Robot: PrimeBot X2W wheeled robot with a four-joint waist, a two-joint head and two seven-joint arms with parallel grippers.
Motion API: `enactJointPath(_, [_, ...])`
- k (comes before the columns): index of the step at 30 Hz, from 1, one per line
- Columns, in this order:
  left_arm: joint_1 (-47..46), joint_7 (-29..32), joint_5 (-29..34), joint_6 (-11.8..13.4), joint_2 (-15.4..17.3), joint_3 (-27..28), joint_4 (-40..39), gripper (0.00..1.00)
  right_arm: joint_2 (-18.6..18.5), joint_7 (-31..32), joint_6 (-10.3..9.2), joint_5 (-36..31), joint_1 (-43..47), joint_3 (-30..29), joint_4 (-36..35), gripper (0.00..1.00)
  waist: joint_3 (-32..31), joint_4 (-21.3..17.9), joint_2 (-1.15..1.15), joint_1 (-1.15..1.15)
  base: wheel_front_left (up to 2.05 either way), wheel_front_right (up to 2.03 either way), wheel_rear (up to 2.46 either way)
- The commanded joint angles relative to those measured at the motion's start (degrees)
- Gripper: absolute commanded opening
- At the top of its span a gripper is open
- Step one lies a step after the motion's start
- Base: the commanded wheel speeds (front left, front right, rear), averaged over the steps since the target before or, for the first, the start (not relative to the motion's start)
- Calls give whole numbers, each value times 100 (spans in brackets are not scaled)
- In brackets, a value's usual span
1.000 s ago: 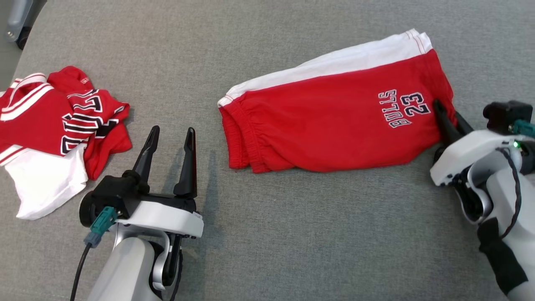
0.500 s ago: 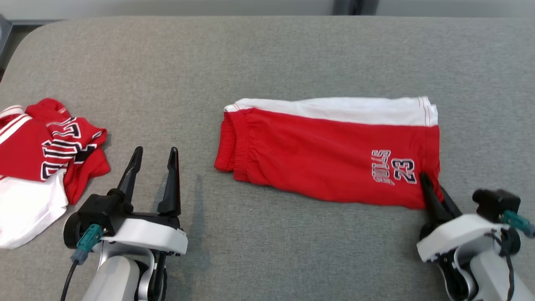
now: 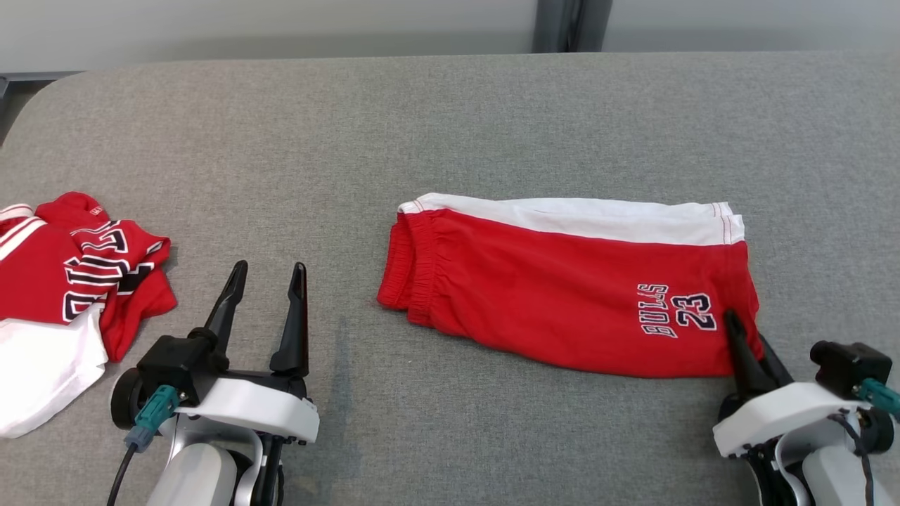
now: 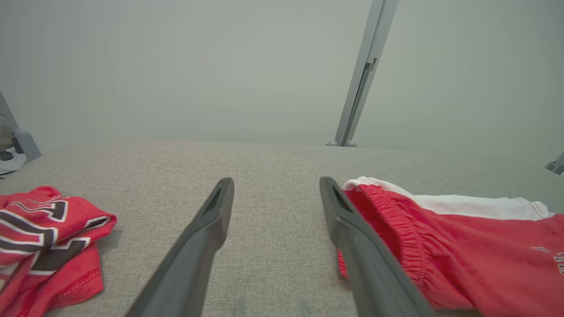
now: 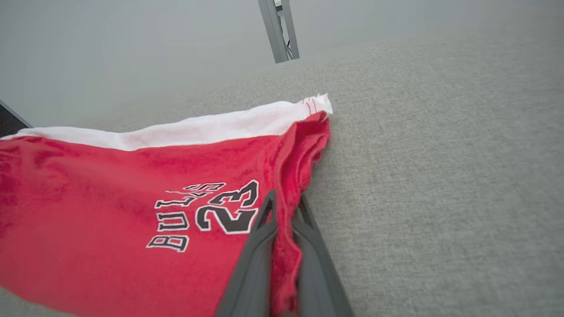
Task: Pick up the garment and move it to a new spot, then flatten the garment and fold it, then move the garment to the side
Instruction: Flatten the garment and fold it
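The garment (image 3: pixel 562 295) is a pair of red shorts with a white side band and "BULLS 23" print, lying folded flat on the grey table (image 3: pixel 450 126). My right gripper (image 3: pixel 747 334) is at its near right corner, shut on the red hem. In the right wrist view the hem cloth of the garment (image 5: pixel 110 189) is pinched between the two fingers of the right gripper (image 5: pixel 285 200). My left gripper (image 3: pixel 271 267) stands open with nothing in it, just left of the waistband. The left wrist view shows the garment (image 4: pixel 462 255) beside the left gripper (image 4: pixel 276 182).
A crumpled red and white jersey (image 3: pixel 77 267) lies at the table's left edge, also seen as the jersey (image 4: pixel 39 229) in the left wrist view. Beyond the table's far edge are a pale wall and a metal post (image 3: pixel 559 24). Bare grey cloth surrounds the shorts.
The whole picture has shifted as the head camera moved. The right gripper has stayed shut on the hem, and the shorts seem to have slid a little away from the jersey. The left gripper stays open.
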Motion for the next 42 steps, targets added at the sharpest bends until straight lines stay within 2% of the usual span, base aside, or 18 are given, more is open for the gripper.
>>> enactJointPath(1, [24,1,1,16,35,-4,-31,100,-48,-2,0,-46,-119,-23,-83,0,-7,24,0,0,0,0,0])
enactJointPath(8, [-19,14,-12,18,12,-77,-41,100,47,365,0,-268,-628,274,-786,0,-47,113,0,0,0,0,0])
enactJointPath(15, [-137,-24,-41,-46,-47,-170,35,100,356,930,0,-321,-1215,1217,-1348,0,-33,328,0,0,0,0,0])
enactJointPath(20, [-211,-81,-70,-82,-122,-237,123,100,508,1070,0,-161,-1390,1952,-1234,0,29,547,0,0,0,0,0])
enactJointPath(25, [-263,-137,-108,-103,-180,-257,216,100,557,1027,0,43,-1448,2620,-794,0,112,671,0,0,0,0,0])
enactJointPath(31, [-343,-192,-127,-129,-217,-272,303,100,572,865,0,184,-1599,3019,-333,0,184,704,0,0,0,0,0])
enactJointPath(32, [-344,-189,-125,-136,-219,-271,315,100,571,816,0,200,-1640,3077,-280,7,192,699,0,0,0,0,0])
enactJointPath(33, [-345,-201,-121,-140,-218,-271,332,100,573,761,0,222,-1677,3141,-236,40,195,691,0,0,0,0,0])
enactJointPath(34, [-355,-211,-119,-149,-217,-270,342,100,575,719,0,256,-1708,3205,-194,87,195,683,0,0,0,0,0])
enactJointPath(35, [-364,-220,-120,-153,-215,-265,350,100,574,675,0,290,-1734,3254,-173,100,192,674,0,0,0,0,0])
enactJointPath(42, [-316,-247,-93,-133,-186,-221,394,100,570,170,0,244,-1805,3263,-363,100,105,567,0,0,0,0,0])
